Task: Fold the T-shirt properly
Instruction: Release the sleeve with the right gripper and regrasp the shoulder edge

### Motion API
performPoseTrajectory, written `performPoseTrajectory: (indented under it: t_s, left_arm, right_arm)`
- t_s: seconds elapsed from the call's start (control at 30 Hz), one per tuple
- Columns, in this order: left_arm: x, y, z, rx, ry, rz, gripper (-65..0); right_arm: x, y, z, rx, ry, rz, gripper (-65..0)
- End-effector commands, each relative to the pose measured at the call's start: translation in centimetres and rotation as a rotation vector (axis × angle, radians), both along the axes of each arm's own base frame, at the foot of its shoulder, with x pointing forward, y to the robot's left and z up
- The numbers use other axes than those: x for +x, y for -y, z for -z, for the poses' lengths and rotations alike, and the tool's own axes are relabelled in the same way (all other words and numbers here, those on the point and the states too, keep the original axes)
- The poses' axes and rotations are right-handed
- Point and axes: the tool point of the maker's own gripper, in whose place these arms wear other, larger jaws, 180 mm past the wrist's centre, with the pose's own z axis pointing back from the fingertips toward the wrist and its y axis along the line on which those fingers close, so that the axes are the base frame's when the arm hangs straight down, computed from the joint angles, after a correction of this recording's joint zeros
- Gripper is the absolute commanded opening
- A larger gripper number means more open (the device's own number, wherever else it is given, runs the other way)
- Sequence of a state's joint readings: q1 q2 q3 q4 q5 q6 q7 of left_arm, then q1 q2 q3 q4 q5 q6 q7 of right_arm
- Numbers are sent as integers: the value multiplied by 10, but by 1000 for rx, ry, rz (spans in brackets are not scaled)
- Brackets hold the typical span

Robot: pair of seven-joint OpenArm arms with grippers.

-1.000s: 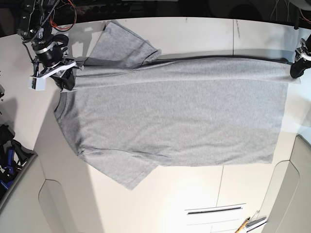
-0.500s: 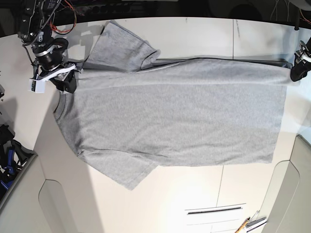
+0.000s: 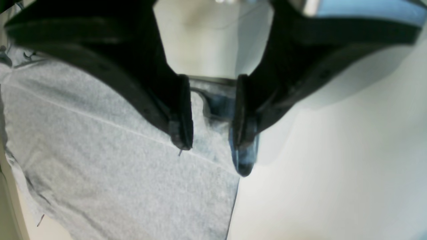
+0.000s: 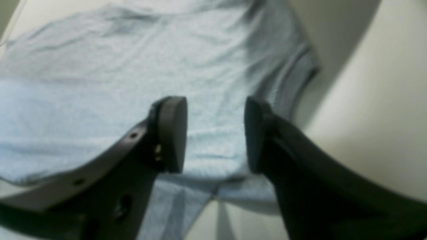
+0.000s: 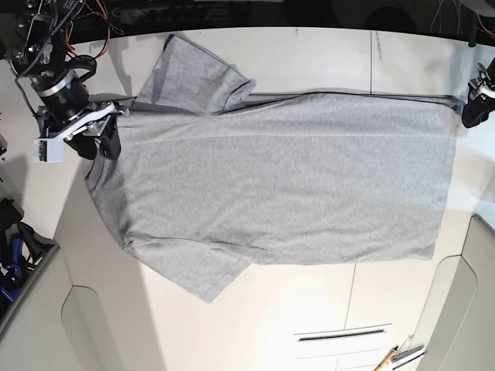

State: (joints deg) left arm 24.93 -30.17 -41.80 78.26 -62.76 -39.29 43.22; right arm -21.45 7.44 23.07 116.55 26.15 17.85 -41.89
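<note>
T-shirt (image 4: pixel 110 66) flat beneath parted, empty fingers (image 4: pixel 171 133).

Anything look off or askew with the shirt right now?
One thing: the T-shirt lies mostly flat, but its far sleeve is turned over onto the table, with a narrow strip doubled along that long edge. Both grippers are open and clear.

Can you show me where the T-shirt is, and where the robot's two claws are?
T-shirt (image 5: pixel 278 185): base view, middle of its grey body.
Left gripper (image 3: pixel 213 133): left wrist view, the gap between its open black fingertips.
Right gripper (image 4: pixel 215 136): right wrist view, the gap between its open black fingertips, above the shirt.
</note>
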Motion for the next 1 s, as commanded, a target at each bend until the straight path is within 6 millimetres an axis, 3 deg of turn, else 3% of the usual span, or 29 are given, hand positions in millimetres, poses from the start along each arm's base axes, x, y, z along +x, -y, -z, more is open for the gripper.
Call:
performPoseTrajectory:
  t_s: [0.0,0.1,0.3,0.47,0.67,0.9,0.97]
  left_arm:
    - [8,-7,-16,24,46,7,-409]
    - [8,-7,-16,24,47,6,-409]
    - [8,-7,-16,24,47,8,-409]
    - [8,-6,-16,22,47,13,-409]
    - [8,-6,-17,22,48,12,-409]
    - [8,-6,-16,21,47,13,-409]
    - [8,-6,-16,21,47,13,-409]
  right_arm:
    - [-4,1,-11,-25,27,-7,-370]
    - [-28,-1,-6,-47,-33,-17,-370]
    - [-83,-16,31,86,-215,-8,-370]
    - [-115,-22,68,232,-344,39,-370]
    - [-133,-47,92,369,-417,-6,-370]
    - [-139,-85,92,420,-445,-105,-371]
    - [-141,-92,93,422,-451,-124,-404]
